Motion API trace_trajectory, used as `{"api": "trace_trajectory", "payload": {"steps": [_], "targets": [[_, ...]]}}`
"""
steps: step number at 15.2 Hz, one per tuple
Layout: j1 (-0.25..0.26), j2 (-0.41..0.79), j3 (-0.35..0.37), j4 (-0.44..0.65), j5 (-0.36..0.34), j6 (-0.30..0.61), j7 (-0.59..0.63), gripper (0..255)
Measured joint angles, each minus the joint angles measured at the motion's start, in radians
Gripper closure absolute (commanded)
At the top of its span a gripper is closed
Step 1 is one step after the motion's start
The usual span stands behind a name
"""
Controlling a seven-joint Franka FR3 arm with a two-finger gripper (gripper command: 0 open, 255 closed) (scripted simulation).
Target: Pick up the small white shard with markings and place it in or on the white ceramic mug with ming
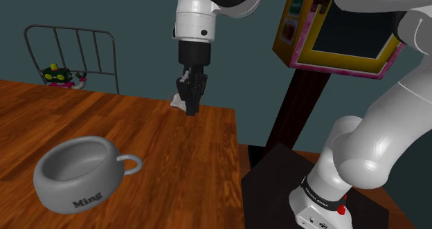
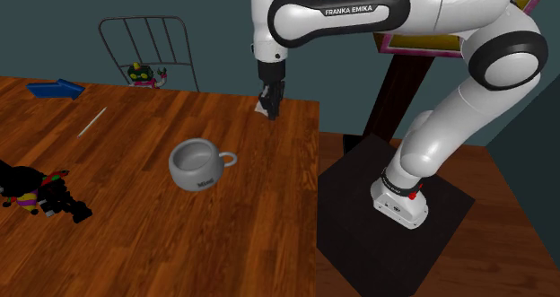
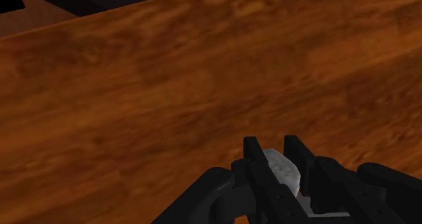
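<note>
Shard (image 3: 280,167) sits right between the fingers (image 3: 253,155) of the gripper (image 3: 272,147). They're pinched in narrow with one on each side of it, so I'd call that a proper grip. It's at the far side of the table (image 1: 173,165), close to the back edge.

Why it's like this, as far as I can judge: the arm comes down pretty much vertical, which suits a little flat chip lying on wood, squeezed across its thin side. The mug (image 1: 76,172) stands upright and mouth-up, well apart from the gripper and towards the near side of the table. Its handle points to the shoulder view's right. A carry over and a drop from above looks doable, and nothing stands between the two.

On what each view adds:
- The wrist view is where the clasp itself shows, with the pale chip wedged between the black fingers.
- In the shoulder view the shard (image 1: 177,104) is just a whitish bit poking out at the left of the gripper (image 1: 189,103), so it says little about contact.
- The second exterior view lays out the gripper (image 2: 270,107) and the mug (image 2: 197,165), plus a black toy (image 2: 36,194) and a thin white stick (image 2: 91,123) off to that view's left.

I honestly can't tell whether the shard is off the wood yet.
</note>
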Motion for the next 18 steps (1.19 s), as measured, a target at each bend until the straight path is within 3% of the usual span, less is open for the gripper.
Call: {"api": "trace_trajectory", "payload": {"steps": [3,9,18], "targets": [[0.008,0.036,0.017,0.041,-0.005,0.002,0.029,255],[0.056,0.233,0.091,0.254,-0.056,0.012,0.165,255],[0.201,0.617,0.144,0.716,-0.210,-0.049,0.366,255]]}}
